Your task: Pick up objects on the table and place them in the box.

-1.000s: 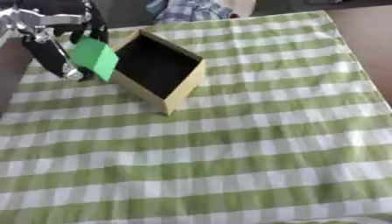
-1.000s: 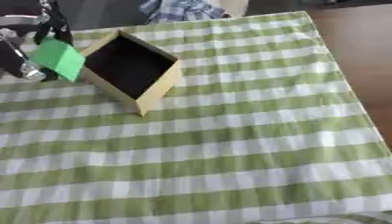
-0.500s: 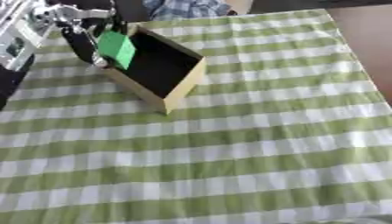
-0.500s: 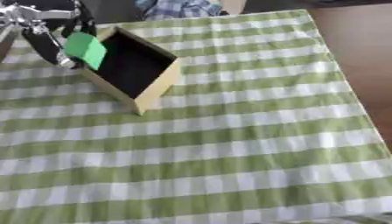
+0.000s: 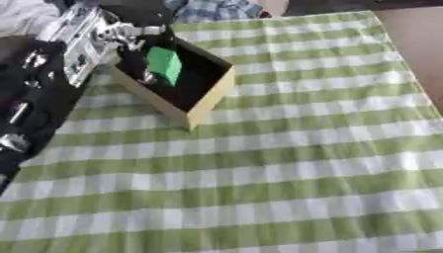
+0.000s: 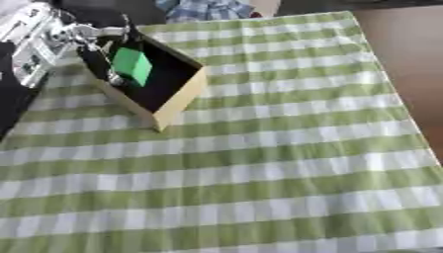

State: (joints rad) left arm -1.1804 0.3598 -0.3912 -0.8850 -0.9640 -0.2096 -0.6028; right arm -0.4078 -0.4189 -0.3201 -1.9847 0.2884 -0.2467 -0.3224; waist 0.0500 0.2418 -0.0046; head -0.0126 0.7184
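Observation:
An open tan cardboard box (image 5: 210, 97) with a dark inside stands at the far left of the checked cloth. A green block (image 5: 164, 65) hangs tilted inside the box's opening. My left hand (image 5: 123, 36) reaches in from the left over the box's near-left wall, and its dark fingers are curled on the block. I cannot tell whether the block touches the box's floor. My right hand shows in neither view.
A green and white checked cloth (image 5: 294, 163) covers the table. Bare brown table (image 6: 407, 54) shows at the right edge. A blue plaid cloth (image 5: 216, 9) lies beyond the far edge. My left arm (image 5: 30, 104) runs down the left side.
My left hand has carried the green block to the right, from outside the box's left wall to inside its opening. The view has also shifted.

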